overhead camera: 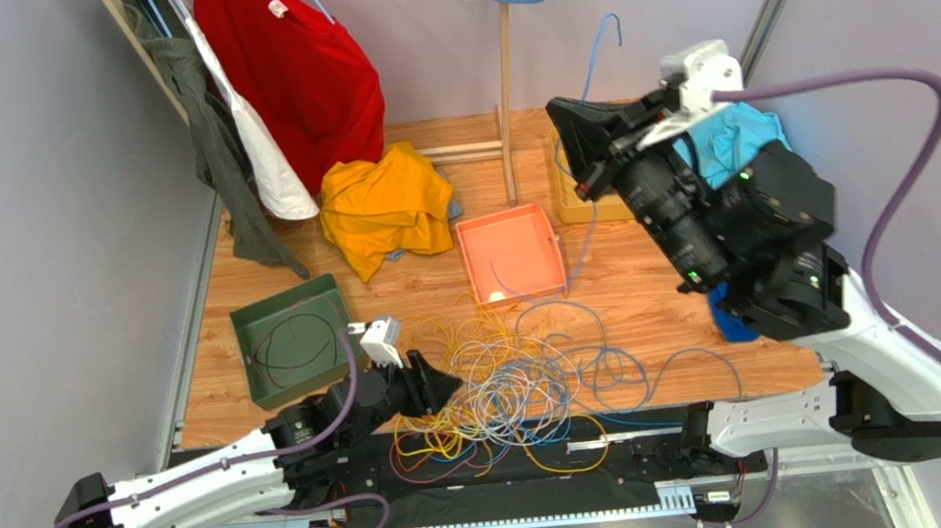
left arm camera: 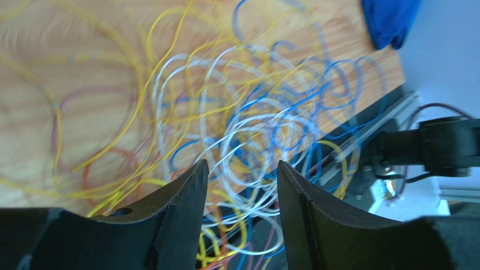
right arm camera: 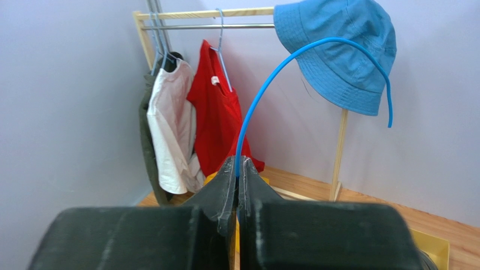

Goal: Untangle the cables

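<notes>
At the left of the light wooden desk (overhead camera: 652, 311), a dark green rectangular plastic tray (overhead camera: 246, 360); near the middle, a salmon-orange square tray (overhead camera: 507, 247). Behind and between them, a crumpled yellow-orange shirt (overhead camera: 386, 207), heaped on the wood. Hanging from the wooden clothes rack (overhead camera: 506, 103) at the back: a red T-shirt (overhead camera: 291, 67), a white garment (overhead camera: 269, 167) beside it, an olive-green one (overhead camera: 222, 159) furthest left. Perched on the rack's right post, a blue fabric bucket hat (right arm camera: 338, 50). At the desk's right edge, a deep-blue cloth (overhead camera: 731, 319); farther back, a turquoise one (overhead camera: 739, 138).
</notes>
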`<state>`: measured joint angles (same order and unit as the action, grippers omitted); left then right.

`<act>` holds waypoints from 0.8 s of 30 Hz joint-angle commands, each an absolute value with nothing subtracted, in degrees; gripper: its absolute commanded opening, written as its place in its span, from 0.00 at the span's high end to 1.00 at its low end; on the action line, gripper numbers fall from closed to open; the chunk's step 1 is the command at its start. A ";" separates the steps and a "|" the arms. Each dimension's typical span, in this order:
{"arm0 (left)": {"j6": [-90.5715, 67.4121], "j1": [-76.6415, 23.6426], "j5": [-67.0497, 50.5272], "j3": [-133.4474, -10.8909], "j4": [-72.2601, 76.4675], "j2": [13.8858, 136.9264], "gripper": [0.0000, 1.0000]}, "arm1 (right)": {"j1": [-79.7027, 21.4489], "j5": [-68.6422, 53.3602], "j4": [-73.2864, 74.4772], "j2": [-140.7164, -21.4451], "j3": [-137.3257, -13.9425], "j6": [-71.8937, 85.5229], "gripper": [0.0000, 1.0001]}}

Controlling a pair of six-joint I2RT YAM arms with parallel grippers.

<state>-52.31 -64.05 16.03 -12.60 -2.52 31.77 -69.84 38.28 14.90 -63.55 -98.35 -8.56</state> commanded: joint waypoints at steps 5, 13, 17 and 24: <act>-58.98 -64.25 15.46 -10.37 -4.99 30.15 0.44 | -54.00 22.60 17.93 -71.35 -101.95 3.68 1.00; -58.10 -64.25 16.96 -12.04 -11.07 29.36 0.44 | -43.86 16.53 18.63 -78.66 -104.06 7.47 1.00; -58.10 -64.25 16.52 -11.51 -10.90 29.27 0.44 | -41.14 15.29 18.20 -80.68 -102.57 7.91 1.00; -58.10 -64.25 16.08 -10.63 -10.20 28.92 0.44 | -38.50 13.10 12.22 -81.04 -93.70 9.05 1.00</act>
